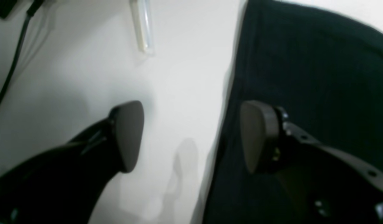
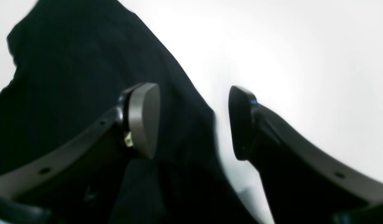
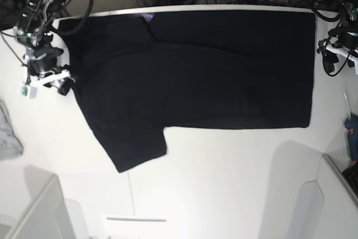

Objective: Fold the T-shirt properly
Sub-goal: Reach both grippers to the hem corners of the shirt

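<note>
The black T-shirt [image 3: 212,65] lies flat across the white table [image 3: 224,183], one short sleeve [image 3: 131,144] pointing toward the front and a bit of purple [image 3: 147,18] showing at its back edge. My left gripper [image 1: 194,137] is open and straddles the shirt's edge: one finger [image 1: 260,137] hangs over the cloth [image 1: 319,77], the other over bare table. In the base view it is at the shirt's right end [image 3: 331,54]. My right gripper [image 2: 193,121] is open too, astride the shirt's [image 2: 79,71] edge at the left end [image 3: 62,84]. Nothing is gripped.
A small grey cloth [image 3: 8,130] lies at the table's left edge. A blue tool [image 3: 351,130] sits at the right edge. A clear tube [image 1: 142,28] and a black cable [image 1: 11,68] lie beyond my left gripper. Cables crowd the back.
</note>
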Available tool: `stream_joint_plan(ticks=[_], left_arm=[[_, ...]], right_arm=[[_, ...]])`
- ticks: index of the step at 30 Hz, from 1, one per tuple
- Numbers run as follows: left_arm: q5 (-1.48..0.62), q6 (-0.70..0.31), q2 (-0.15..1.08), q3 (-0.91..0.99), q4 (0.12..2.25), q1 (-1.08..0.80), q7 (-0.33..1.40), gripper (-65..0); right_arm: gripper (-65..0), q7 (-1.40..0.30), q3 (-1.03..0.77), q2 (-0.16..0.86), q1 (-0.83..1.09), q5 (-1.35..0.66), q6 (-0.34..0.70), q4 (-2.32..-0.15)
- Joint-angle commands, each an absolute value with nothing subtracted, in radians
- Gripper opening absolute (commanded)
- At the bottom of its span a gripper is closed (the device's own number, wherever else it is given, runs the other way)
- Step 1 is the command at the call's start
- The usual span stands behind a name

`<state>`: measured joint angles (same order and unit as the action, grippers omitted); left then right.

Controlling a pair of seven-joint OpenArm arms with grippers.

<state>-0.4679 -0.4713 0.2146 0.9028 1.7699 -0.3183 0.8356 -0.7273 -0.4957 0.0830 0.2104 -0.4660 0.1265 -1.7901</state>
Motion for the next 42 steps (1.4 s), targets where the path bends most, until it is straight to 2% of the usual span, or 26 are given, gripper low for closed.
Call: stream_joint_plan(ticks=[1, 7, 14, 16, 19, 22, 26, 29, 31, 37, 38, 40, 42], left_arm=[[-0.479, -0.475, 0.243, 0.897, 1.785, -0.306, 0.816, -18.9], [-0.479, -0.469, 0.3, 0.8, 1.747, -0.246, 0.816, -18.9], [-0.479, -0.469, 0.363, 0.717, 1.603, -0.151, 0.816, -19.1], [-0.479, -0.469, 0.375, 0.693, 1.57, -0.125, 0.816, -22.1], [-0.479, -0.469, 0.403, 0.654, 1.52, -0.077, 0.816, -30.9], [-0.479, -0.469, 0.429, 0.611, 1.463, -0.03, 0.816, -34.7], [-0.479, -0.469, 0.444, 0.565, 1.379, 0.042, 0.812, -34.1], [-0.472, -0.469, 0.453, 0.544, 1.322, 0.096, 0.811, -34.1], [-0.424, -0.469, 0.456, 0.521, 1.297, 0.125, 0.811, -34.1], [-0.234, -0.475, 0.446, 0.506, 1.282, 0.202, 0.809, -33.9], [-0.231, -0.475, 0.441, 0.506, 1.28, 0.208, 0.809, -32.7], [-0.231, -0.475, 0.443, 0.506, 1.262, 0.228, 0.809, -26.3], [-0.226, -0.475, 0.443, 0.506, 1.242, 0.248, 0.809, -20.4]], right_arm=[[-32.3, -0.708, -0.486, 0.097, 0.185, -0.458, 0.13, -1.793], [-31.8, -0.774, -0.438, 0.104, 0.036, -0.394, 0.13, -1.698], [-31.7, -0.796, -0.433, 0.105, -0.108, -0.394, 0.131, -1.558], [-31.7, -0.796, -0.433, 0.107, -0.148, -0.394, 0.131, -1.506], [-31.5, -0.789, -0.43, 0.127, -0.216, -0.394, 0.131, -1.408], [-31.5, -0.788, -0.417, 0.134, -0.282, -0.394, 0.133, -1.31], [-31.1, -0.731, -0.389, 0.162, -0.36, -0.394, 0.133, -1.175], [-27.0, -0.684, -0.349, 0.168, -0.42, -0.394, 0.133, -1.072], [-25.1, -0.651, -0.335, 0.186, -0.449, -0.395, 0.133, -1.004], [-24.5, -0.544, -0.283, 0.206, -0.541, -0.397, 0.136, -0.802], [-24.3, -0.532, -0.275, 0.209, -0.552, -0.397, 0.137, -0.769], [-24.3, -0.49, -0.248, 0.211, -0.588, -0.398, 0.147, -0.693], [-24.3, -0.464, -0.229, 0.211, -0.615, -0.398, 0.199, -0.636]])
